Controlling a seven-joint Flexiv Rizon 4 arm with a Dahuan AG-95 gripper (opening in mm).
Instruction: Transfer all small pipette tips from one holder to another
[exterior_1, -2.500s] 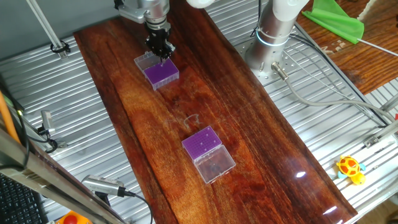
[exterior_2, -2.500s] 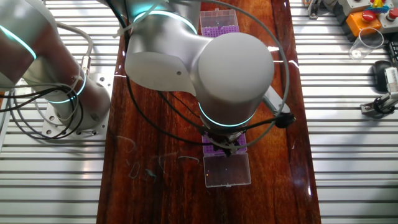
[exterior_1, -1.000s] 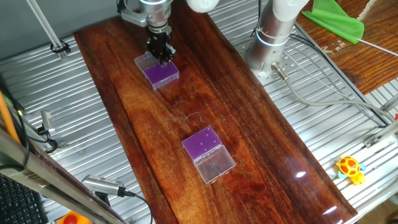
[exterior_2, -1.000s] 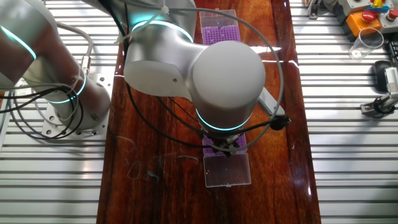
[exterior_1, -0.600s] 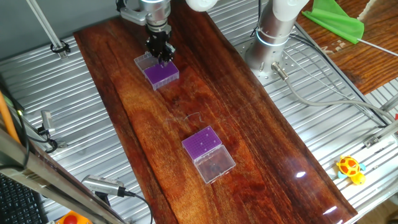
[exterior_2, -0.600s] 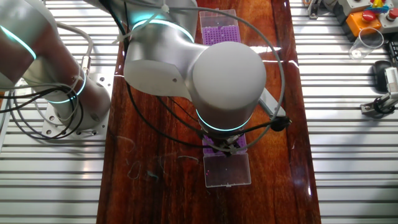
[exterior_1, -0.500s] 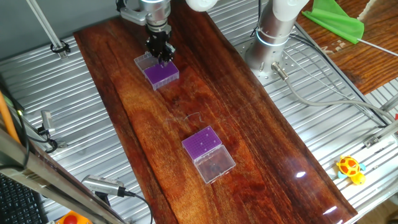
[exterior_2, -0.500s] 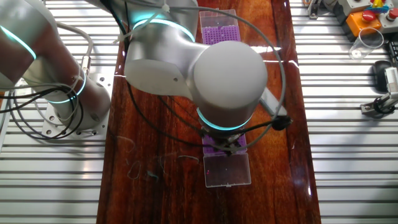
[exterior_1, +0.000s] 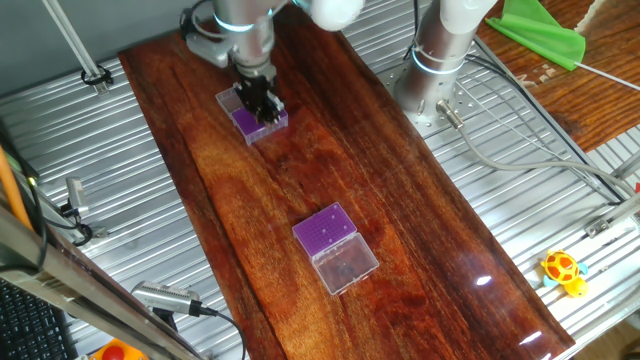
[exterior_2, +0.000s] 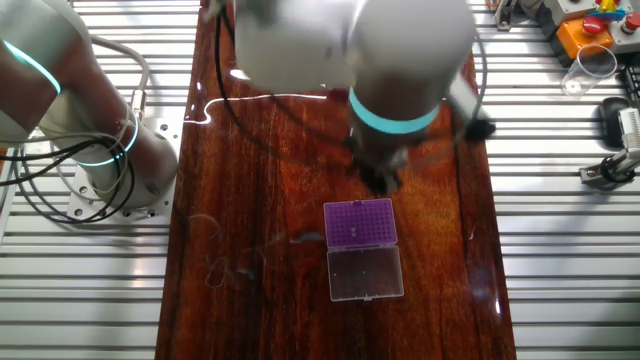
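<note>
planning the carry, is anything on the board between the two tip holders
Nothing visible stands in the way. The wooden board shows only bare wood between the purple holder by the gripper and the other purple holder.

One fixed view looks down along the wooden desk (exterior_1: 400, 210) from one end. The other looks steeply down from the opposite end. Both show the desk.

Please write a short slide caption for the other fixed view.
Blurred arm above the wooden board, its end effector beside an open purple tip holder.
</note>
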